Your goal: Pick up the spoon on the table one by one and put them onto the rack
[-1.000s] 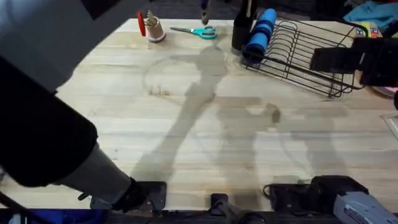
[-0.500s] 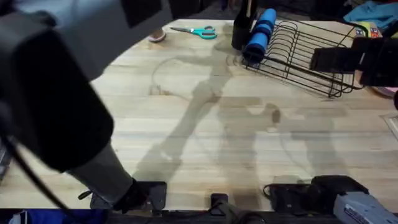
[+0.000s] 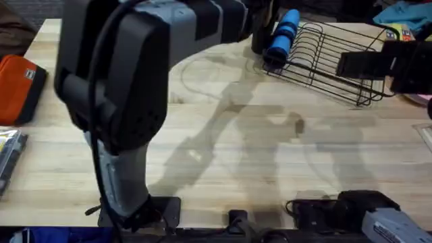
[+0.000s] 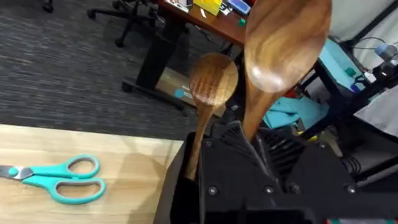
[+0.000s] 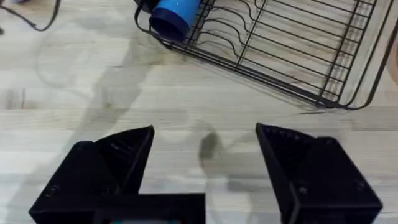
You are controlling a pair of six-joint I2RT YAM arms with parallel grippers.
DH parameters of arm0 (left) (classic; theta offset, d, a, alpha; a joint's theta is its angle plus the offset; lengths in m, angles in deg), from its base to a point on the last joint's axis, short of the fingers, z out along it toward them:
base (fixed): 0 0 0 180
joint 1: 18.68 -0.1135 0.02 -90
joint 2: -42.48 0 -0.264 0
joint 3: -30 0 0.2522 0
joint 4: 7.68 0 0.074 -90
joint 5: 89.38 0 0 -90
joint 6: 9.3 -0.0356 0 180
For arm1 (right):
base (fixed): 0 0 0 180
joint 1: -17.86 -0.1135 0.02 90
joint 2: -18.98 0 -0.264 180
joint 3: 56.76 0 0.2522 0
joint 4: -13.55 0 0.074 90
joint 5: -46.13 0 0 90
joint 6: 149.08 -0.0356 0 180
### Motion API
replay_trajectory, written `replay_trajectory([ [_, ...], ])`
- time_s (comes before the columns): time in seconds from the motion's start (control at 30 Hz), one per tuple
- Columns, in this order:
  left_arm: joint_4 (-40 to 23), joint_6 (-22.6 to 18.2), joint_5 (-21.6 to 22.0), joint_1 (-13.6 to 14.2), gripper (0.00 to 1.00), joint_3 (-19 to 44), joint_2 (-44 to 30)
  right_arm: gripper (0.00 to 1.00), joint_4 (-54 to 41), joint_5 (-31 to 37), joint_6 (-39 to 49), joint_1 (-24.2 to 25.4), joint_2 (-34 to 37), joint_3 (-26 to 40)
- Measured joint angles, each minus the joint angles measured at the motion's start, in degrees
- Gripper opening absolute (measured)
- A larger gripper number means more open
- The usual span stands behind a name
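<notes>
In the left wrist view my left gripper (image 4: 252,142) is shut on the handle of a brown wooden spoon (image 4: 286,43), whose big oval bowl points up. Beside it a second spoon (image 4: 212,78) stands upright with its handle down in the tall black cutlery cup (image 4: 177,186). Seen from overhead, the left arm (image 3: 128,81) stretches across the table to that cup (image 3: 259,37) at the left end of the black wire rack (image 3: 324,57). My right gripper (image 5: 205,174) hangs open over bare table in front of the rack (image 5: 280,50), holding nothing.
A blue cylinder (image 3: 281,34) lies in the rack's left end. Teal-handled scissors (image 4: 56,177) lie on the table near the cup. An orange case (image 3: 17,88) sits at the table's left edge. The right arm (image 3: 385,64) hovers over the rack's right end.
The left arm has swung away from the camera toward the rack's cup, uncovering the table's left side and hiding the scissors from overhead. The right arm has not moved.
</notes>
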Motion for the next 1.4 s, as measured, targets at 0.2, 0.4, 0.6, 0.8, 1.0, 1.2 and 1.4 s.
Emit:
replay_trajectory([
  [0.2, 4.7, 0.0, 0.7, -0.1, 0.045, 0.0, -3.2, 0.993, 0.0, 0.0, 0.0, 0.0, 0.0, 0.0],
  [0.4, 7.5, -1.0, 1.6, -0.1, 0.045, -0.1, -5.1, 0.993, 0.0, 0.0, 0.0, 0.0, 0.0, 0.0],
  [0.6, 7.2, -2.6, 1.8, -0.1, 0.046, -0.1, -5.9, 0.993, 0.0, 0.0, 0.0, 0.0, 0.0, 0.0],
  [0.8, 1.3, -4.5, 1.8, -0.1, 0.045, -0.1, -6.0, 0.993, 0.8, 0.0, 0.0, 0.0, 0.0, 0.0],
  [1.0, -2.6, -8.3, 1.8, -0.1, 0.043, -0.1, -6.0, 0.993, 1.1, 0.0, 0.0, 0.0, 0.0, 0.0],
  [1.2, -4.9, -13.9, 0.8, 0.0, 0.046, -0.1, -6.0, 0.993, 1.1, 0.0, 0.0, 0.0, 0.0, 0.0],
  [1.4, -8.2, -16.9, -0.3, 0.0, 0.11, -0.1, -6.0, 0.993, 1.1, 0.0, 0.0, 0.0, 0.0, 0.0],
])
